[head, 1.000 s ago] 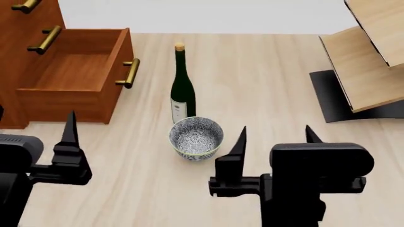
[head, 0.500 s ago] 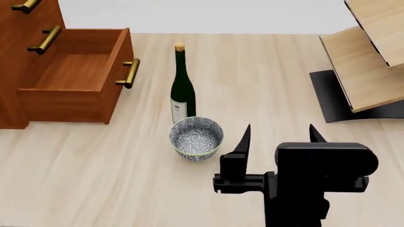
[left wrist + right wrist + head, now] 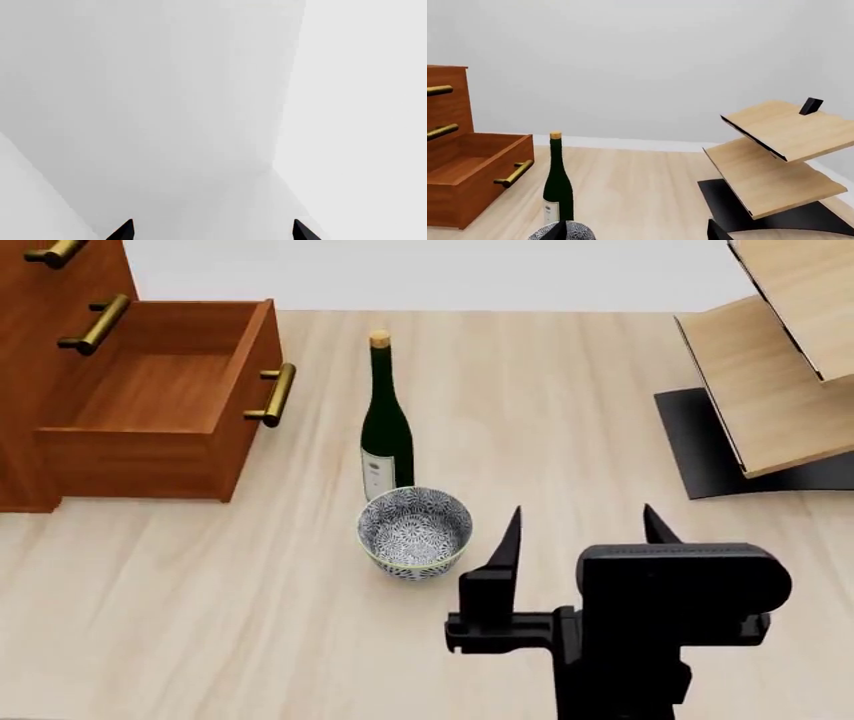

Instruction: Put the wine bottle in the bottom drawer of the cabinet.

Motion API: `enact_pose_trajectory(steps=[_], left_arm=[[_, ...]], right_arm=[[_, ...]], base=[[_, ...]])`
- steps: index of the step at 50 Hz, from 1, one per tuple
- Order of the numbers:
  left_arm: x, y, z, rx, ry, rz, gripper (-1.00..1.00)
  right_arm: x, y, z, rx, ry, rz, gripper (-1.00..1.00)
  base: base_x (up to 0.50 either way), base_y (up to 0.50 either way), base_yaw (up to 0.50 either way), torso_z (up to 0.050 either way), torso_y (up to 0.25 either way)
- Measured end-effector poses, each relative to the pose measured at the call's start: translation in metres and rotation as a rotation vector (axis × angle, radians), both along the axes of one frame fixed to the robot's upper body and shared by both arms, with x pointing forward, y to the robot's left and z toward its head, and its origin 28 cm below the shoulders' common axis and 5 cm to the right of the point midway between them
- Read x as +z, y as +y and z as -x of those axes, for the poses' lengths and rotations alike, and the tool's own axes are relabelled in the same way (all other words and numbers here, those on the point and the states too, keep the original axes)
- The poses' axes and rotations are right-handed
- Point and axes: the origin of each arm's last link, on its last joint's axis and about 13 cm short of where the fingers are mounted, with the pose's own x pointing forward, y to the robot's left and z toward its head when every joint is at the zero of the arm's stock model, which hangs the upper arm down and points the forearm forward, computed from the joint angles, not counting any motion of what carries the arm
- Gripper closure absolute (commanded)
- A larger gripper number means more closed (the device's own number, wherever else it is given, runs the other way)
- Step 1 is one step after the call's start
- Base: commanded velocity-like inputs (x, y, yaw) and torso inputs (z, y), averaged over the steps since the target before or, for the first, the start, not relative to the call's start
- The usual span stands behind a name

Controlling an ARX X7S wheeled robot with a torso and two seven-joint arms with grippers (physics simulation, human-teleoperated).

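Reddish-brown wood makes up the cabinet [image 3: 47,370] at the far left of the head view, the largest thing on the pale wooden floor [image 3: 561,400]. Its bottom drawer [image 3: 154,400] stands pulled out and open, its inside bare, with a brass bar handle [image 3: 274,393] on the front facing the bottle. Two upper brass handles show above it on the closed drawers.

At the right stands a light tan wooden rack [image 3: 781,370] with slanted shelves on a black base [image 3: 707,445], well apart from the cabinet.

The right gripper [image 3: 581,530] sits low in the head view, its jaws spread wide with nothing between them, just to the right of the bowl and not touching it. The left gripper [image 3: 212,231] is seen only from its own wrist camera, where two dark tips stand well apart against a blank grey-white wall, so its jaws are wide and empty too.

The wine bottle [image 3: 386,435] stands upright on the floor between cabinet and rack, near the drawer front, dark green with a tan cork and a white label low on its body. A patterned grey-white bowl [image 3: 415,531] sits just in front of it, hiding the foot of the bottle from the head camera.
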Motion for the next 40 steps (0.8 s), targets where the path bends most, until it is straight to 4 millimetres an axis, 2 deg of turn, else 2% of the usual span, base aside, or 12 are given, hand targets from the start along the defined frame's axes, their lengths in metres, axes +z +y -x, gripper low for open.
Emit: enact_pose_trajectory(steps=[16, 40], left_arm=[[-0.007, 0.018, 0.032, 0.24, -0.194, 0.099, -1.0], [-0.004, 0.018, 0.036, 0.275, -0.158, 0.059, -1.0]], right_arm=[[0.0, 0.0, 0.001, 0.008, 0.007, -0.007, -1.0], [-0.001, 0.002, 0.002, -0.005, -0.022, 0.056, -1.0]], base=[[0.0, 0.0, 0.0, 0.0, 0.0], [0.0, 0.0, 0.0, 0.0, 0.0]])
